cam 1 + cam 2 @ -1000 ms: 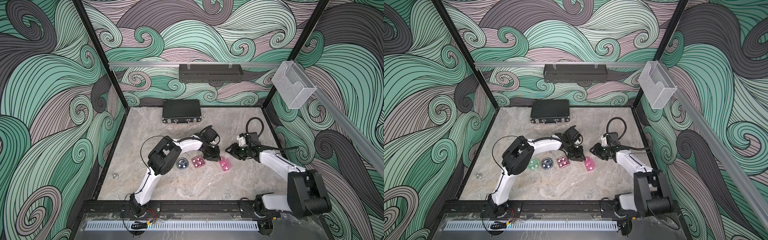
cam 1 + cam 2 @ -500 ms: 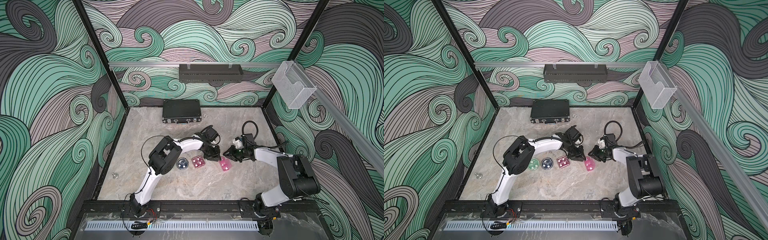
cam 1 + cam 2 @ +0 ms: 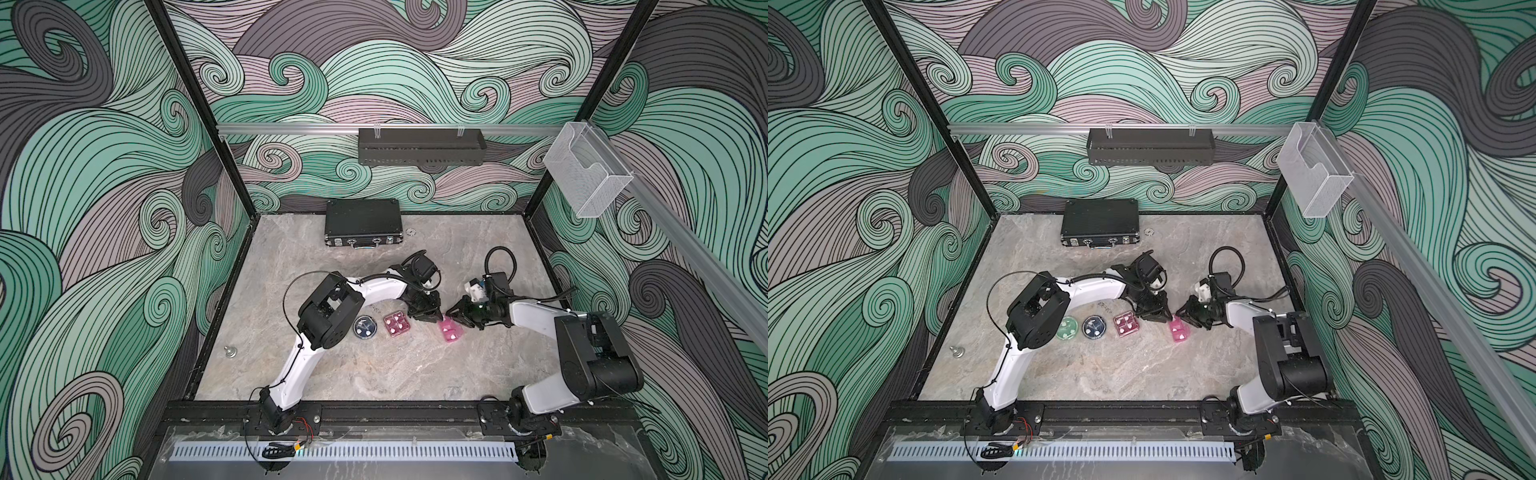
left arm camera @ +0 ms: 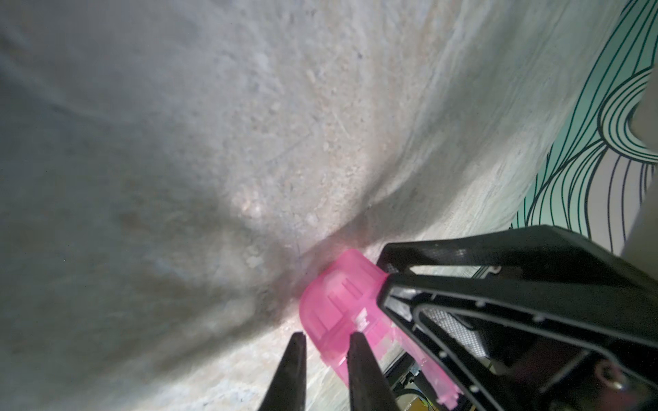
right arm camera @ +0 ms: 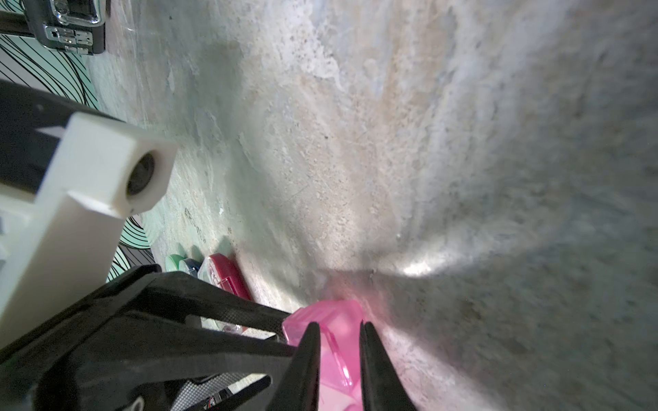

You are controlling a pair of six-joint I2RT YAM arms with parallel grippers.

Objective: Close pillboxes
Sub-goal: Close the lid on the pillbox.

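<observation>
Four pillboxes lie in a row on the stone table. The round green one (image 3: pixel 1067 327) is hidden behind my left arm in one top view. To its right come the round dark blue one (image 3: pixel 365 327), the square dark pink one (image 3: pixel 397 324) and the rectangular light pink one (image 3: pixel 451 332) (image 3: pixel 1179 331). Both grippers meet at the light pink box's far end. My left gripper (image 3: pixel 435 319) (image 4: pixel 327 341) has its jaws nearly together, tips against the box's corner. My right gripper (image 3: pixel 452 316) (image 5: pixel 338 331) is closing on a raised pink edge of that box (image 5: pixel 334 316).
A black briefcase (image 3: pixel 362 222) lies shut at the back of the table. A small washer (image 3: pixel 411 231) sits beside it and a metal knob (image 3: pixel 229 352) near the left edge. A black basket (image 3: pixel 419 146) and a clear holder (image 3: pixel 586 174) hang on the walls.
My right gripper has slid left onto the light pink pillbox's end, its jaws have narrowed, and its elbow has swung back. My left arm has hardly moved.
</observation>
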